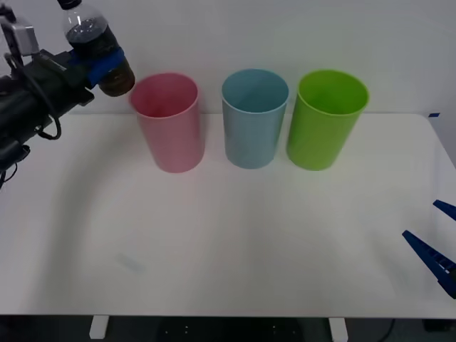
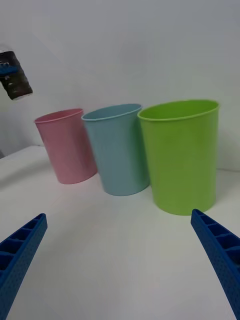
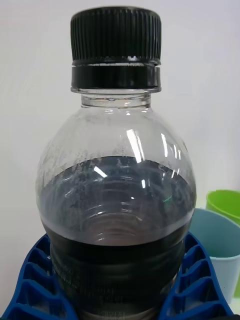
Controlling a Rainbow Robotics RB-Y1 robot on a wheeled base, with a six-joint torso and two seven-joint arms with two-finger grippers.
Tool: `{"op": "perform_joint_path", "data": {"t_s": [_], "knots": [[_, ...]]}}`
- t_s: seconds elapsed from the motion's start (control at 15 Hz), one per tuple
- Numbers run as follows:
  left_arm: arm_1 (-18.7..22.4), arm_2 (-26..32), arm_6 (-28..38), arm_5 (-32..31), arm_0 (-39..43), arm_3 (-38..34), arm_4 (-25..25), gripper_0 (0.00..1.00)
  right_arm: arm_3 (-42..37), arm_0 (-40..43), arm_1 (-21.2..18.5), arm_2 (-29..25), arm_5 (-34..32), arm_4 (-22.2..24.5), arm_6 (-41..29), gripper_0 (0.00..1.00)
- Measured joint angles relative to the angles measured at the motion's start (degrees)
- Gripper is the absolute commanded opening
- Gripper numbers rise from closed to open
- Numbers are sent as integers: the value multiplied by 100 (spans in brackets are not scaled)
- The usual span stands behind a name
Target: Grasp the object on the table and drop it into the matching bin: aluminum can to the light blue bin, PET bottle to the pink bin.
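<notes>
Your left jaws (image 1: pixel 107 65) are clenched around the bottle (image 1: pixel 96 44), blue ribbed fingers (image 3: pixel 35 285) hugging its lower body on both sides. The bottle is off the desk, held in the air beside the pink bin (image 1: pixel 168 121) on the side away from the other bins, with its base near rim height and not yet over the opening.

So the pick-up looks done. What is left, as I judge it: carry the bottle across until it hangs over the pink rim, then let go.

The bottle is clear, thin plastic with a rounded shoulder, a ridged black cap (image 3: pixel 116 46) and dark liquid filling the lower part; droplets cling inside above the liquid line. It is smooth and glossy, so it could slip if the grip loosens early.

The pink bin, the blue bin (image 1: pixel 254 117) and a green bin (image 1: pixel 325 119) stand in a row, close together, all smooth tapering plastic cups with round rims. The desk (image 1: pixel 228 242) is plain matt white.

Your right jaws (image 2: pixel 117 250) rest spread apart, idle near the desk's right edge.
</notes>
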Motion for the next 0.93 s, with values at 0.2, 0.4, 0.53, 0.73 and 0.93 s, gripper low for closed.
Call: {"op": "perform_joint_path", "data": {"t_s": [0.2,0.4,0.53,0.73,0.93], "knots": [[0,-138,58,-100,-519,434,-465,0,0,0,0,0,0,0,0,100],[-25,-314,138,-116,-906,782,-721,0,0,0,0,0,0,0,0,100],[-27,-442,161,-114,-1170,1076,-795,0,0,0,0,0,0,0,0,100],[-42,-580,140,-75,-1492,1497,-894,0,0,0,0,0,0,0,0,100],[-84,-590,162,-69,-1555,1539,-947,1,0,0,0,0,0,0,0,100]]}}
